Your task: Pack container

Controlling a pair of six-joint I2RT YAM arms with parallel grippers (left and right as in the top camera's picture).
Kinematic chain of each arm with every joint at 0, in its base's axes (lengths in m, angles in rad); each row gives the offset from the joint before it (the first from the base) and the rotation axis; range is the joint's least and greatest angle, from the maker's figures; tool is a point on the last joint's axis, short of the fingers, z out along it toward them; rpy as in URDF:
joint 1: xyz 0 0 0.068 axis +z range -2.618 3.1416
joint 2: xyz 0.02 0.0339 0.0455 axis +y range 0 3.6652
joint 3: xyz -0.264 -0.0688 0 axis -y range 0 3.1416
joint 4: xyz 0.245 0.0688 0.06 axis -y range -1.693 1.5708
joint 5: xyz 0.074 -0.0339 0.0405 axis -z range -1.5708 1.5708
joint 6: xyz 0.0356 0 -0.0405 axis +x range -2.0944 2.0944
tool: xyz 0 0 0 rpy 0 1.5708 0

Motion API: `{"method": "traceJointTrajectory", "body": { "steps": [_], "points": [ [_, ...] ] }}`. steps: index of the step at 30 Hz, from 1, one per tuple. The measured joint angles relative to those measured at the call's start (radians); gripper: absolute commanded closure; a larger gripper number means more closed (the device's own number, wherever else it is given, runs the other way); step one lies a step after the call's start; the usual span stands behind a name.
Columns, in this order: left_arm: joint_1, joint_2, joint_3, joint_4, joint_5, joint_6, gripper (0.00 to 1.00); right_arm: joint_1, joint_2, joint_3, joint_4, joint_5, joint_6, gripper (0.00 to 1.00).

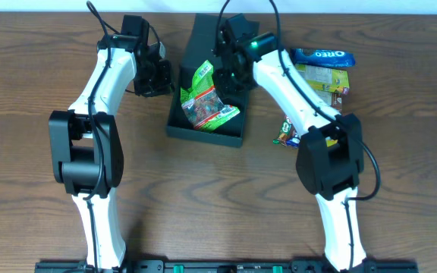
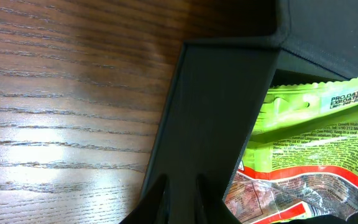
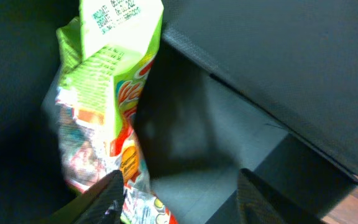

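Overhead view: on the brown wooden tabletop (image 1: 36,152), between both arms, a matte black square cardboard container (image 1: 203,135), flap lid tipped back at the far side, with a crinkled green plastic snack packet (image 1: 207,98) inside. Holds the left tool at the outer side of the container's left wall, jaws nearly together. Holds the right tool (image 3: 182,193) spread wide and empty above the container's floor, beside the packet

Robot lab bench: left arm (image 1: 89,152) and right arm (image 1: 328,159), white-and-black, rise from rail (image 1: 226,266) at edge of wood-grain table (image 1: 203,197) - fixed camera overhead. Tabletop staged: snack packets (image 1: 322,67) beside black box (image 1: 203,130) - test props.
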Motion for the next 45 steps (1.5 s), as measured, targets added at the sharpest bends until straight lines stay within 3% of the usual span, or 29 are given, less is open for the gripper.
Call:
{"method": "traceJointTrajectory", "body": {
  "steps": [9, 16, 19, 24, 29, 38, 45],
  "points": [
    [0.000, 0.000, 0.000, 0.000, -0.004, 0.000, 0.84, -0.026, 0.000, 0.000, -0.016, -0.194, -0.152, 0.23],
    [0.000, 0.000, 0.000, 0.000, -0.008, 0.000, 0.84, -0.002, 0.020, 0.000, -0.006, -0.221, -0.213, 0.23],
    [0.000, 0.000, 0.000, 0.000, -0.008, 0.000, 0.84, 0.001, 0.055, 0.000, 0.002, -0.226, -0.225, 0.33],
    [0.000, 0.000, 0.000, 0.000, -0.008, 0.000, 0.84, 0.001, 0.111, -0.002, 0.011, -0.236, -0.235, 0.71],
    [0.000, 0.000, 0.000, 0.000, -0.011, 0.000, 0.84, 0.003, 0.124, -0.002, 0.016, -0.280, -0.229, 0.98],
    [0.001, 0.000, 0.000, 0.000, -0.019, -0.040, 0.86, -0.011, 0.128, 0.063, -0.019, -0.467, -0.147, 0.99],
    [0.001, 0.000, 0.000, 0.000, -0.019, -0.087, 0.93, -0.048, 0.129, 0.150, -0.015, -0.616, 0.019, 0.99]
  ]
}}
